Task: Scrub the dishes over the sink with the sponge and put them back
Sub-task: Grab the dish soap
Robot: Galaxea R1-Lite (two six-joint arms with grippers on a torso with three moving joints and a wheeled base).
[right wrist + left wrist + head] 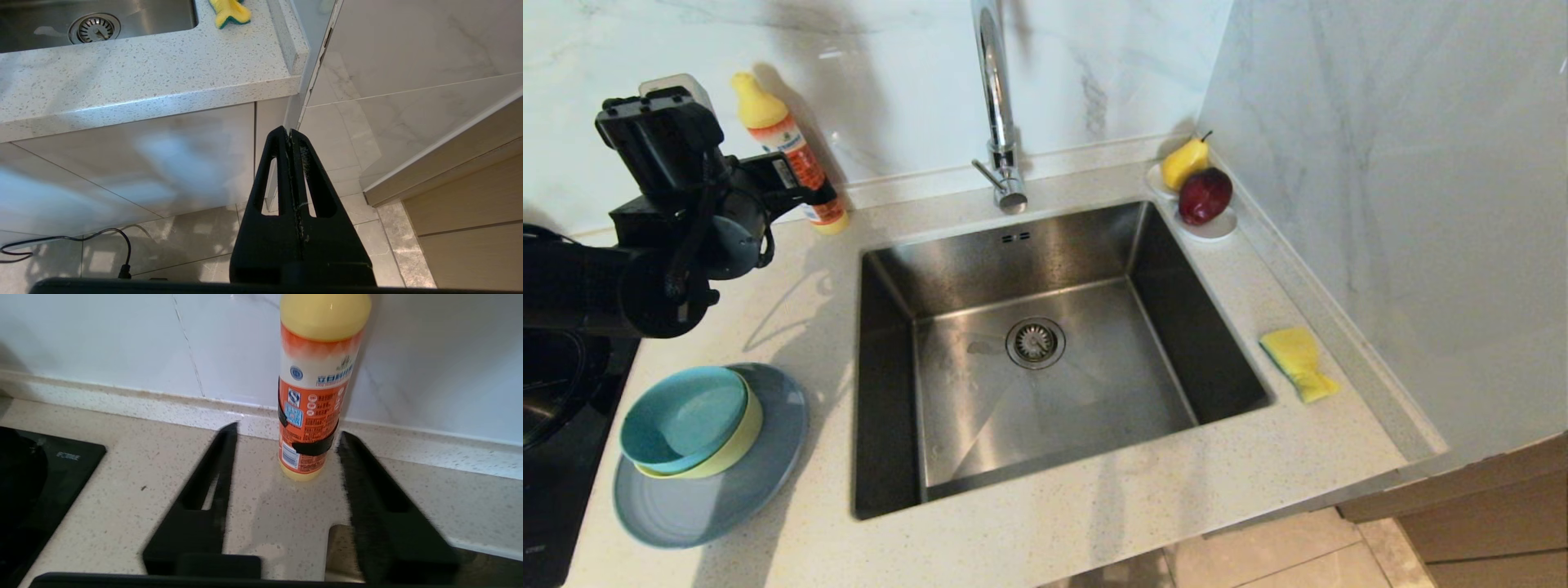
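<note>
Left gripper [286,435], fingers spread and empty, faces the detergent bottle [314,392] at upper left of the head view. The 3 dishes [707,445] sit stacked below it, lower left; the sponge [1297,362] lies far right, nearer the right gripper [290,132], pressed together above and in front of the counter.

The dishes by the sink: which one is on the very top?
The small teal-blue bowl. It nests inside the yellow-green bowl, and both sit on the wide grey-blue plate.
</note>
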